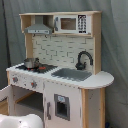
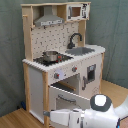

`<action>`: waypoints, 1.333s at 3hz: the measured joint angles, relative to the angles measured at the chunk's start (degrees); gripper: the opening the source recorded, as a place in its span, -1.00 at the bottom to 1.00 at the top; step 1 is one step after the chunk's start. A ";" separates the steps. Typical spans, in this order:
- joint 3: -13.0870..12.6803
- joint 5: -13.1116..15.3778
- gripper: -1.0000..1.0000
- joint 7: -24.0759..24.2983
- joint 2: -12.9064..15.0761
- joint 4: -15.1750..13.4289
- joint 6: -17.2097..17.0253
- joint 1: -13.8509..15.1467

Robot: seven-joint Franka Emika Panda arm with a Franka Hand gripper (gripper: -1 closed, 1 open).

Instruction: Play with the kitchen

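First exterior view. The kitchen (image 1: pixel 60 70) stands upright in the middle of the frame against a grey curtain (image 1: pixel 115 45). The upper shelf carries a grey hood (image 1: pixel 39 28) on the first exterior view's left and a toy microwave (image 1: pixel 71 23) beside it. Below runs a white brick-pattern back panel (image 1: pixel 57 49). The black stovetop (image 1: pixel 36 67) sits on the counter's left part; a small metal pot (image 1: pixel 31 63) rests on it, and a red burner (image 1: pixel 44 67) shows just beside the pot. The grey sink (image 1: pixel 71 74) lies to the right of the stovetop, with the black faucet (image 1: pixel 83 59) arching behind it. Two knobs (image 1: pixel 24 81) sit on the front panel under the stove. A white door with a dark panel (image 1: pixel 61 107) is below the sink. Part of the white robot arm (image 1: pixel 20 121) shows at the bottom left corner; the gripper is not seen here.

Second exterior view. The kitchen (image 2: pixel 62 55) stands on a wooden floor (image 2: pixel 20 119). The pot (image 2: pixel 50 56) is on the stovetop (image 2: pixel 52 59), the sink (image 2: pixel 80 50) further along. The oven door (image 2: pixel 70 96) hangs open, tilted outward. The white arm (image 2: pixel 95 112) crosses the lower frame, its end near the oven door. Gripper itself is visible there, but cannot tell whether the fingers are apart or together.
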State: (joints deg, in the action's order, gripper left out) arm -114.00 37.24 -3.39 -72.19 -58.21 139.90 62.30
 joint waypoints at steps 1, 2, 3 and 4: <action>0.19 0.31 1.00 4.34 0.00 -2.82 3.31 -0.98; 0.64 0.78 1.00 9.46 0.01 -5.74 6.51 -2.03; 1.26 1.43 1.00 15.11 0.01 -8.88 9.61 -3.18; 1.88 2.44 1.00 20.92 0.01 -12.02 12.87 -4.37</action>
State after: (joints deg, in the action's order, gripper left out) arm -112.12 39.67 17.53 -72.18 -70.23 152.77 57.92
